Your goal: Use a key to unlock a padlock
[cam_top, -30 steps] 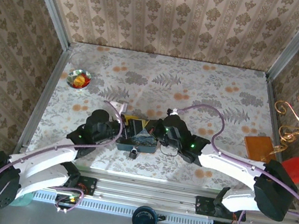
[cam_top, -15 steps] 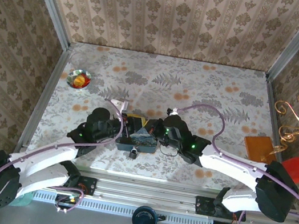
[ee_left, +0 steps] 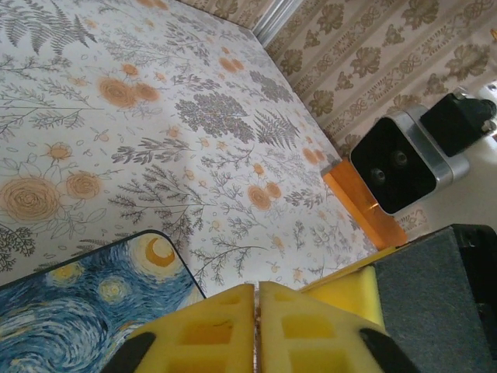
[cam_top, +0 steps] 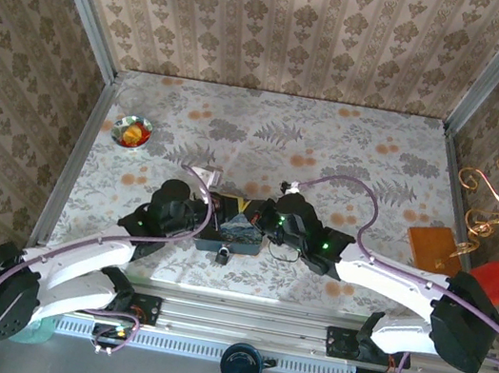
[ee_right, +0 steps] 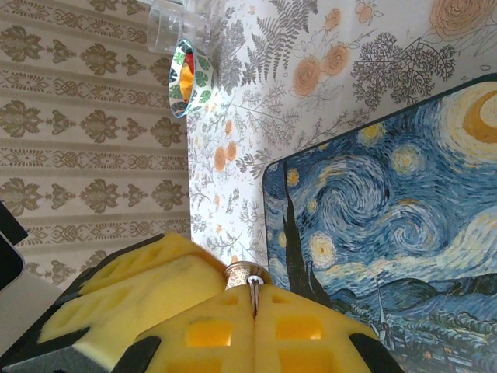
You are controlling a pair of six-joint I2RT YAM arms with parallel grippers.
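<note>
**Padlock hangs on the tin's front; right fingers pinch the key**

One padlock, tiny and dark, hangs on the clasp at the middle of the tin's near side, between the two grippers and free of both.

One tin, rectangular with rounded corners, carries a Starry Night print: blue swirls, yellow stars and a crescent moon.

In the right wrist view the right gripper has its yellow pads pressed together on one key, a thin pale metal blade with a round knurled end that sticks out above the fingertips. It hangs over the tin's corner.

In the left wrist view the left gripper has its yellow pads closed flat against each other with nothing between them, just over the tin's opposite corner.

From above, the grippers stand at the tin's left and right ends.

Farther out are one small patterned bowl at far left with a clear cup beside it, and one orange block at the right edge.
</note>
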